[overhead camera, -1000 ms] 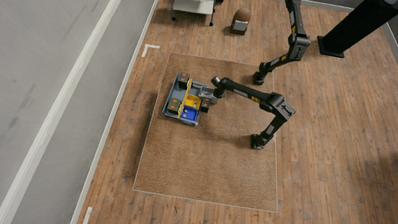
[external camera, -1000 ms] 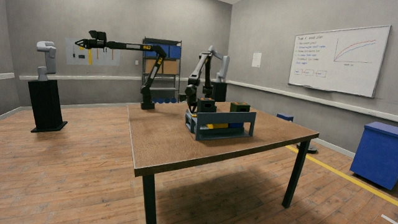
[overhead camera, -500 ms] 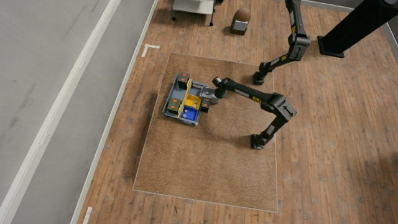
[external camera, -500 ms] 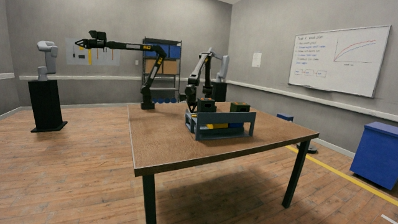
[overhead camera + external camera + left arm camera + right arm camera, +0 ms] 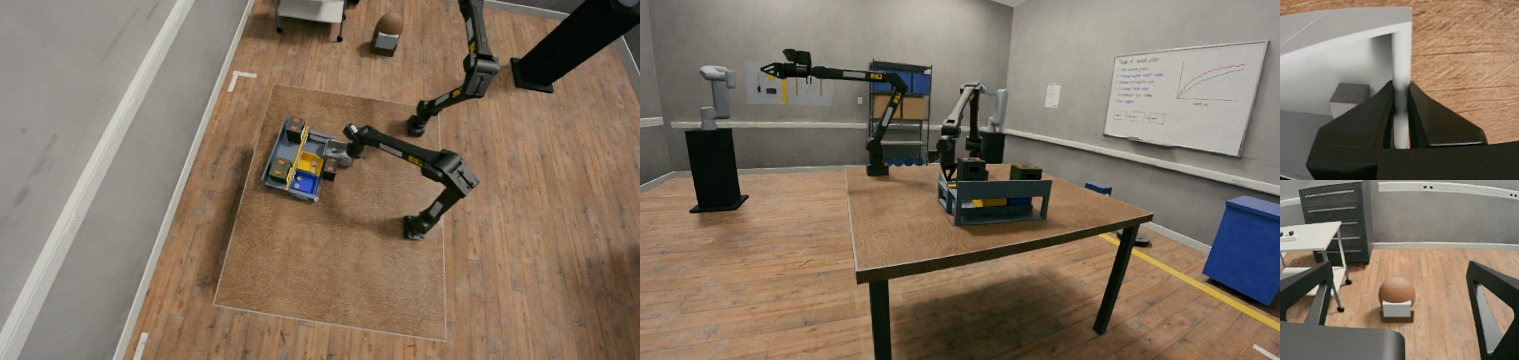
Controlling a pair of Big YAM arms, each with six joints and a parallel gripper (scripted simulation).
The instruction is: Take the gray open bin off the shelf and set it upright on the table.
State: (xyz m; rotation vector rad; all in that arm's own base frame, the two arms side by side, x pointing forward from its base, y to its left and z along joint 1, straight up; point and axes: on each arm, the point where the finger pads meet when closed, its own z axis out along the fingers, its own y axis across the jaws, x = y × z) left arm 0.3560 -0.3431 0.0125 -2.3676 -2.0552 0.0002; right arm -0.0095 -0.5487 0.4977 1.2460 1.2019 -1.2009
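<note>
The gray open bin (image 5: pixel 338 148) (image 5: pixel 1364 74) is at the front of the blue-gray shelf (image 5: pixel 285 148) (image 5: pixel 1004 189), sticking out past its front edge. A gray block (image 5: pixel 1351 93) lies inside it. My left gripper (image 5: pixel 352 154) (image 5: pixel 948 177) (image 5: pixel 1400 88) is shut on a wall of this bin, one finger inside and one outside. Whether the bin touches the table is unclear. The yellow bin (image 5: pixel 311 161) (image 5: pixel 990 202) and blue bin (image 5: pixel 304 184) (image 5: pixel 1019 201) stand on the shelf beside it, with small parts visible inside. My right gripper (image 5: pixel 763 69) (image 5: pixel 1399 267) is open and empty, far from the shelf.
A dark box (image 5: pixel 295 129) (image 5: pixel 972 169) and a green box (image 5: pixel 280 170) (image 5: pixel 1026 172) stand on the shelf's top. A small dark box (image 5: pixel 330 169) stands in front of the yellow bin, close to the gray bin. The table (image 5: pixel 320 270) (image 5: pixel 900 240) extends around the shelf.
</note>
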